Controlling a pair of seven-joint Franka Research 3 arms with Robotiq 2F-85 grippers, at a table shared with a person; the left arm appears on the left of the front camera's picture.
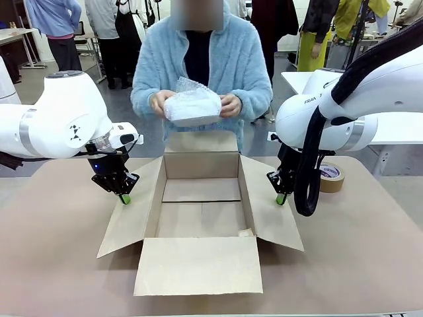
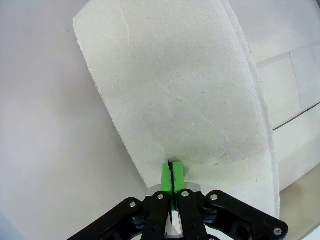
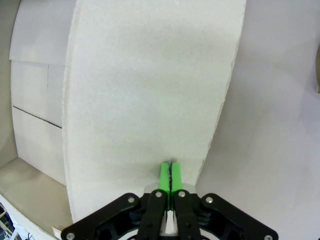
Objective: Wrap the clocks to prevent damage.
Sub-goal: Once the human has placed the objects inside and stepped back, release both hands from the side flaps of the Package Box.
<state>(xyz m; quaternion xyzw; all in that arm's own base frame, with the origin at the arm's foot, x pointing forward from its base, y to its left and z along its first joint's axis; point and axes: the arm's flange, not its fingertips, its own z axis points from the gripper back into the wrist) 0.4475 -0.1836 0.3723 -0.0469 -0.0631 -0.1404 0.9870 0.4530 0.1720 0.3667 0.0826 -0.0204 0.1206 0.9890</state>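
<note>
Clocks bundle [image 1: 192, 105] above the cardboard box [image 1: 201, 165]
A person [image 1: 234, 66] holds it over the far flap; we see left gripper [image 1: 124, 198] and right gripper [image 1: 281, 198], both closed empty, touching the side flaps

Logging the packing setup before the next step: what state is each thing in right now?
cardboard box, open, flaps folded out, nothing inside.
bubble-wrap bundle, wrapped, held in the person's hands above the box's far side.
tape roll, lying flat on the table, untouched.
left tool, shut, tip at the box's left flap.
right tool, shut, tip at the box's right flap.
</note>
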